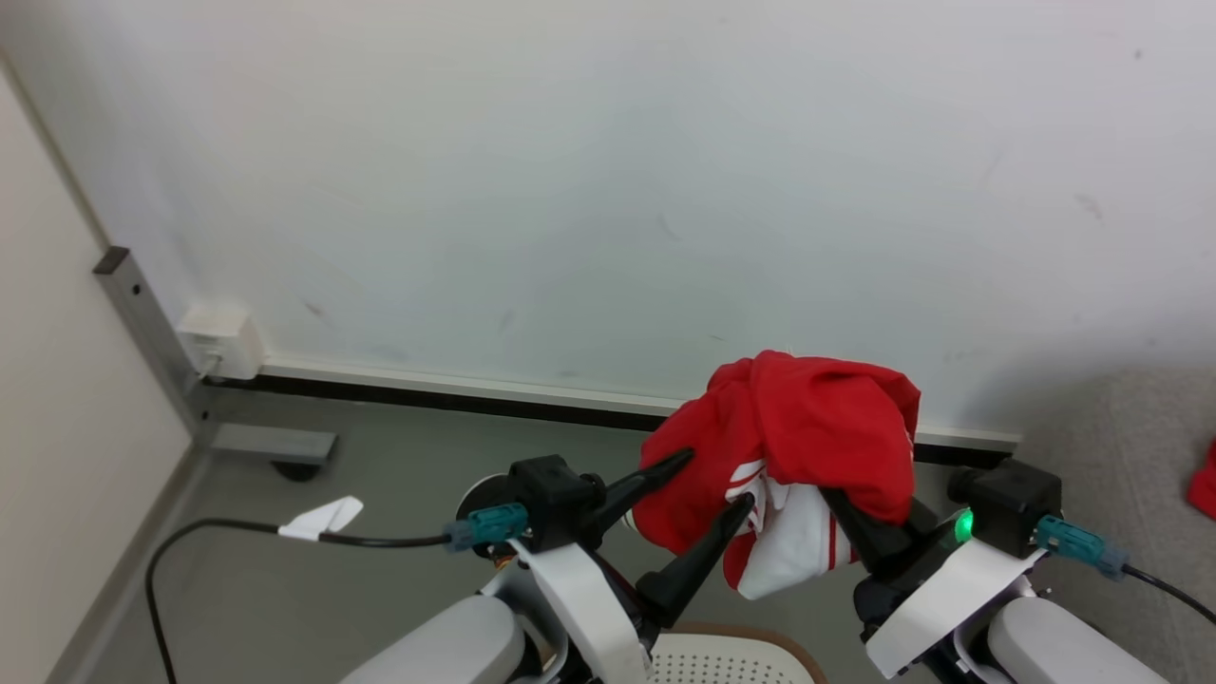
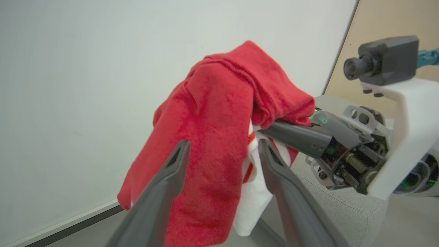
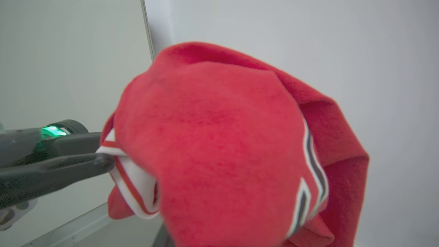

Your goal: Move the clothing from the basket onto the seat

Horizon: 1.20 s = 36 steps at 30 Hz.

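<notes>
Pale grey forearms [image 1: 456, 636], white wrist brackets [image 1: 589, 608], each topped by a boxy black camera [image 1: 546, 484] with a teal plug [image 1: 489, 524] and black cable [image 1: 380, 542]. Long dark tapering fingers [image 1: 698, 565]; a green light [image 1: 964, 524] on the right wrist.

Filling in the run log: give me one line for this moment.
clothing: raised, out of basket | left gripper: open beside clothing | right gripper: draped in clothing, jaws hidden | seat: not yet reached

The clothing [image 1: 807, 427] is soft, fuzzy matt cloth; the basket [image 1: 722, 660] is perforated matt plastic
</notes>
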### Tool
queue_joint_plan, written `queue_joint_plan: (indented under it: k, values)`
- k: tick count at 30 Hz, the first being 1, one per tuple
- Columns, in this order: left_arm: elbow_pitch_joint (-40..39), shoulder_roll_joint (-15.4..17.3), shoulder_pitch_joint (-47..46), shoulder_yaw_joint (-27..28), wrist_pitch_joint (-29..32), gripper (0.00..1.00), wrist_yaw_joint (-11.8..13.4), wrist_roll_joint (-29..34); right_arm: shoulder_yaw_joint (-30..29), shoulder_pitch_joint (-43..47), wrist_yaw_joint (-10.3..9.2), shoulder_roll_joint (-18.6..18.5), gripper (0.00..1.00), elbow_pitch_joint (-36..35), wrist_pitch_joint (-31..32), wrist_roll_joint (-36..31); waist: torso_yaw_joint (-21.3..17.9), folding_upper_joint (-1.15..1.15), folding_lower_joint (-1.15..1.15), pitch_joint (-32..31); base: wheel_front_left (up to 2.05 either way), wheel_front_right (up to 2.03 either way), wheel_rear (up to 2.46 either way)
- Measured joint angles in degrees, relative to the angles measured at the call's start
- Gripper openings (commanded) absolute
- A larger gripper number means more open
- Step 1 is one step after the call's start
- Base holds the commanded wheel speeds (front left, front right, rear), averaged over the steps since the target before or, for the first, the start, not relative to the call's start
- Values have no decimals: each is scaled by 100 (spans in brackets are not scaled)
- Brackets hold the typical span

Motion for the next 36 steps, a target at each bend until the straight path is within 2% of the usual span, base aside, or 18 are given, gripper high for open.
queue_joint_plan:
  k: [9,20,28,36]
  values:
    - [-75,47,116,30,-241,100,77,34,-467,15,0,-392,0,-100,0,-352,-608,0,0,102,0,0,0]
    - [-113,104,176,44,-414,100,172,382,-1128,142,0,-793,0,-422,-5,-710,-1721,0,0,280,0,0,0]
    - [-113,116,201,110,-475,100,146,683,-1766,492,0,-803,0,-724,-7,-956,-2571,0,0,437,0,0,0]
    - [-122,132,208,232,-487,100,123,935,-2161,837,0,-580,0,-1015,-5,-1190,-3220,0,0,700,0,0,0]
